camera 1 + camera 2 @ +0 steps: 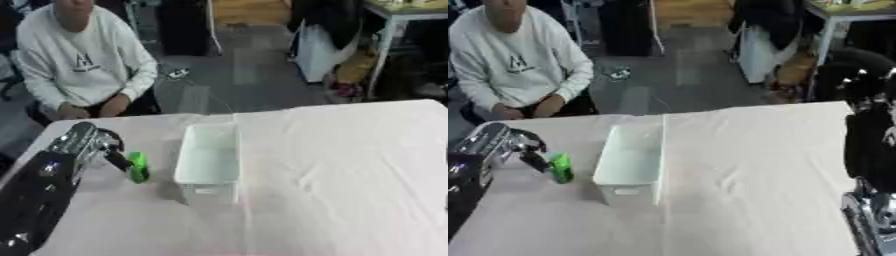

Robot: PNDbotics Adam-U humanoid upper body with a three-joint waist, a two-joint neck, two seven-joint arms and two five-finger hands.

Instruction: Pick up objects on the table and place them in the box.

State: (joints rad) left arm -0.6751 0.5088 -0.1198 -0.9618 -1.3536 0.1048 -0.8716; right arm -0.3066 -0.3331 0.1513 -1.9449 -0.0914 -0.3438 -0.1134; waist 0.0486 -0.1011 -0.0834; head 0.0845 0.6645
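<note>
A: Start with the left eye view. What's the left hand (87,142) doing?

B: It comes in from the near left and sits at the left side of the worktop (350,175), which is under a white cloth. Its fingers are open by a small green object (137,167), at its left side, though the contact is blurred, so I'd say reaching for it rather than gripping.

A: Where is the object, exactly?

B: Upright, at or just above the cloth, just left of the box (208,160). I can't tell whether it has left the surface. The box is white, open-topped, long side running near to far, in the middle-left of the worktop.

A: Why reach for it that way?

B: My guess: a side pinch would keep the object upright and leave its right side free, so a short lift and move right would carry it over the box wall.

A: And the right eye view?

B: Same layout. The right hand (868,215) shows at the near right edge, away from the task's things; I can't tell how its fingers are set.

A: Any writing or brand?

B: None readable on the object or the box.
</note>
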